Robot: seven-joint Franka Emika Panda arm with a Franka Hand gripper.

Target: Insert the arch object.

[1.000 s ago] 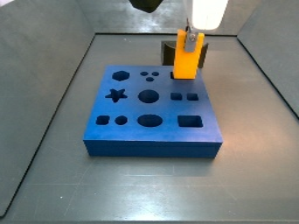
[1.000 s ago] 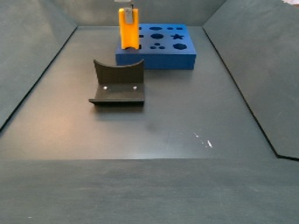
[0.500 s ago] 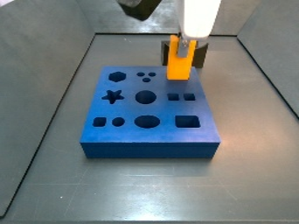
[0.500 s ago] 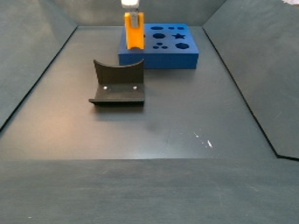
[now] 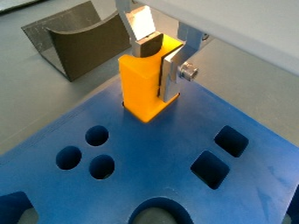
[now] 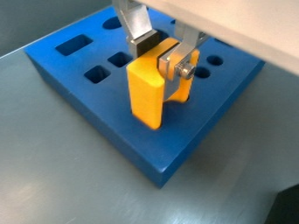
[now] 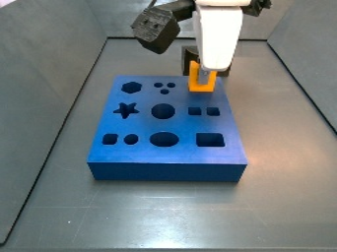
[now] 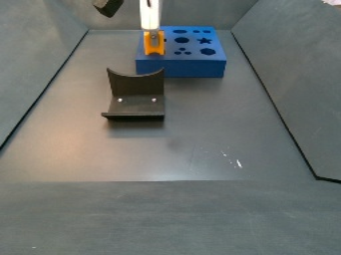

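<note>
Claw [image 5: 158, 54] clamped on arch object [image 5: 149, 85] at blue board [image 5: 176, 166].

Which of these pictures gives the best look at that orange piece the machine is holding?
A wrist view: the orange piece is close up, upright between the gripper jaws, its lower end at the blue board. Both side views show it small and far off, partly hidden by the arm.

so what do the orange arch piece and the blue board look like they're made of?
Arch piece, held upright in the gripper over the board: likely plastic, uniform bright orange, smooth with a slight sheen. Blue board: looks like matte plastic or dense foam, even colour, clean-cut holes; can't tell which.
</note>
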